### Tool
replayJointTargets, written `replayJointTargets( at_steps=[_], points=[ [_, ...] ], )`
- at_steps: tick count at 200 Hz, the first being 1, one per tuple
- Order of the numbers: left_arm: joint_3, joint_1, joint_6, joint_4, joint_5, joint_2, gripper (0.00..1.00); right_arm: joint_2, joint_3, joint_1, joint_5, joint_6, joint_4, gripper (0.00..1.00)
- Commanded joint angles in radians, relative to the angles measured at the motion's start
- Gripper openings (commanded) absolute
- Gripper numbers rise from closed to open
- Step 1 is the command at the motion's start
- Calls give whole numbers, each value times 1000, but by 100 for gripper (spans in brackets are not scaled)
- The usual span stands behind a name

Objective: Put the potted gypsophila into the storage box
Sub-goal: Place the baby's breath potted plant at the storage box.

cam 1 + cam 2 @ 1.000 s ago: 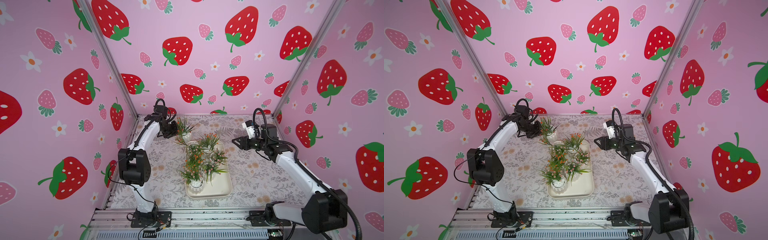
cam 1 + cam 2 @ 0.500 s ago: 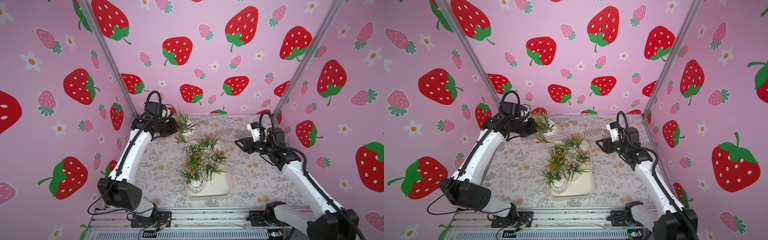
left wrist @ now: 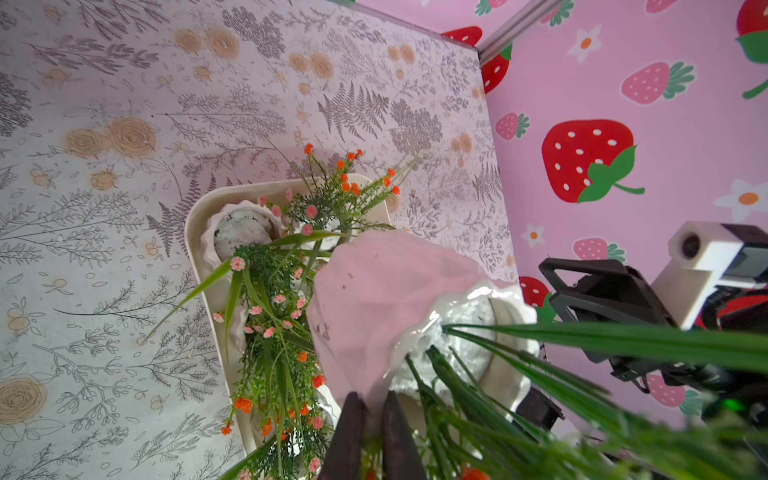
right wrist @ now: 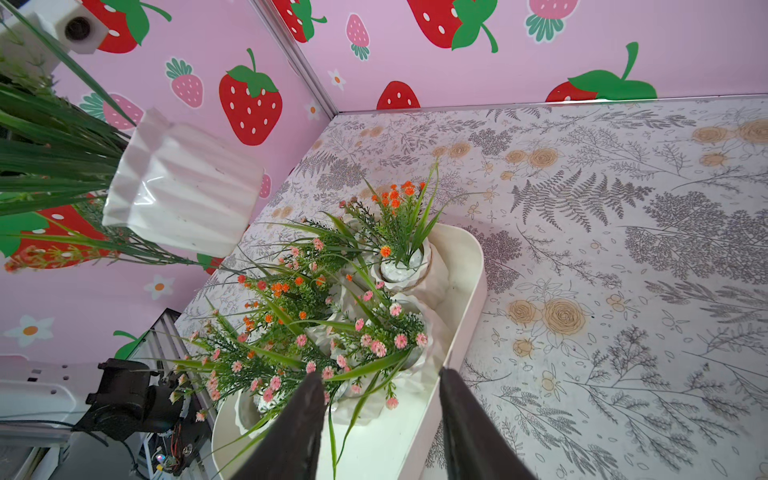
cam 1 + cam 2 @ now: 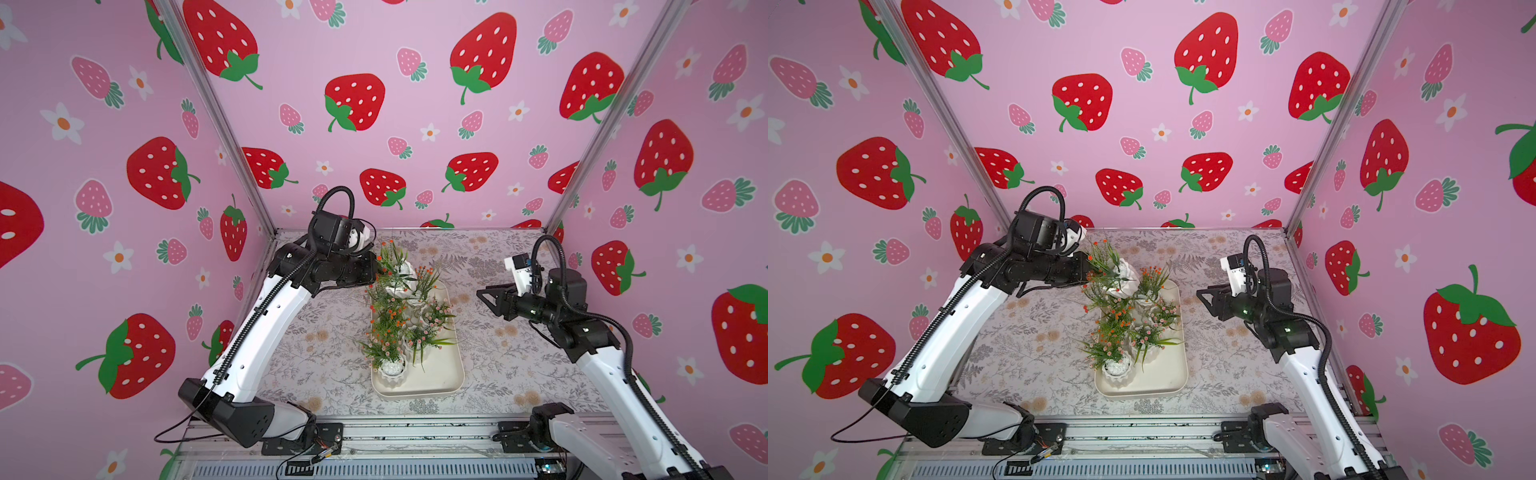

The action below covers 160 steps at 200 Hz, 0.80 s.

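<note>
Pink walls (image 5: 415, 124) printed with strawberries on three sides, grey-and-tan floral tabletop (image 5: 519, 345) below. At the left gripper (image 3: 372, 399): pressed together on the rim of one potted gypsophila (image 5: 401, 283), dark fingers (image 3: 347, 432) pinching the white scalloped edge, white gravel just inside the pinch. Held clear of the tabletop and tilted, ribbed base pointing away from the claw, long green blades and a few small flowers sweeping back over it. Beneath and just beyond that base, in both top views: one short end of the storage box (image 5: 459, 374), cream-white, low-rimmed, flat on the tabletop; whether directly under the pot or just beside it, cannot tell. Further out from the claw, inside the box: other pots (image 5: 392, 370) crowded upright against one another, pink and orange flowers tangled with grassy sprigs, exact count hidden under the foliage. Bare box floor mostly at the end farthest from the claw. Across the box, well apart from the lifted potted gypsophila: right gripper (image 4: 380, 374), spread open with nothing between the jaws, raised off the tabletop and aimed toward the box. Seen from that wrist: long rim of the box and the flowering pots just ahead of the open claw, lifted potted gypsophila up in the air beyond them, white and ribbed against the pink wall.
</note>
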Motion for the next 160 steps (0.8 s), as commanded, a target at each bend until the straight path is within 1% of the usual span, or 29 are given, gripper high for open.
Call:
replayJointTargets(
  at_steps=[1, 43, 104, 160],
  points=[
    [89, -48, 9, -21, 2, -3, 0, -39, -20, -8, 1, 11, -34, 47],
    [130, -168, 13, -75, 19, 21, 0, -67, -33, -18, 26, 18, -77, 47],
    [123, -327, 24, -82, 45, 62, 0, -95, -51, -32, 32, 39, -89, 47],
    [101, -427, 40, -72, 90, 105, 0, -111, -61, -48, 40, 55, -99, 47]
  ],
)
